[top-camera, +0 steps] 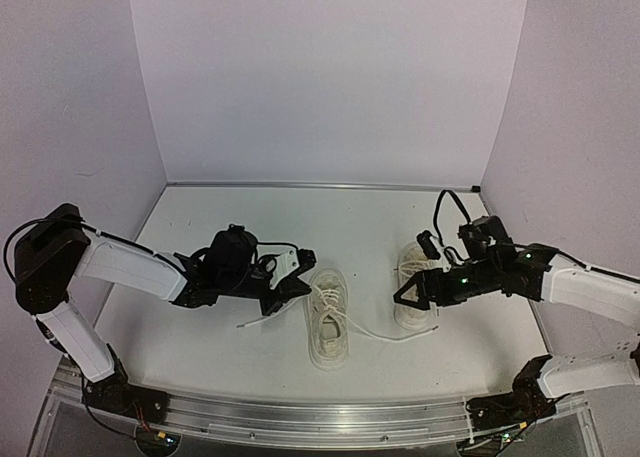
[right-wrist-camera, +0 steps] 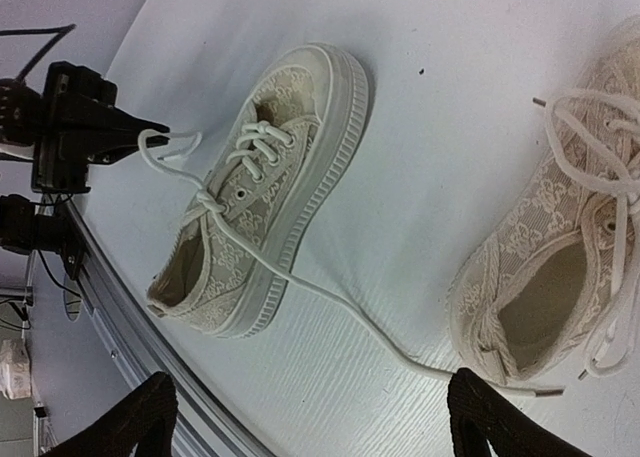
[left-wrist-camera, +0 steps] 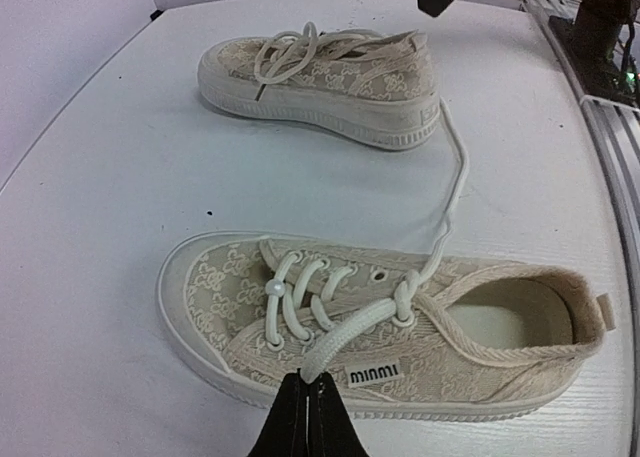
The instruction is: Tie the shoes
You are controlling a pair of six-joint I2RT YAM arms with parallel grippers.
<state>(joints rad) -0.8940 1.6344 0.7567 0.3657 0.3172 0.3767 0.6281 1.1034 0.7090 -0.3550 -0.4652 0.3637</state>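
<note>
Gap: bare white tabletop between the two cream patterned sneakers; I can pass.
Obstacle: loose thin white lace crosses it.

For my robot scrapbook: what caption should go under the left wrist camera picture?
Left gripper pinches a lace of the near shoe; the other shoe lies behind.

The only legible text is "minmi", in dark letters on a small white tag sewn to the side of the nearer cream sneaker.
</note>
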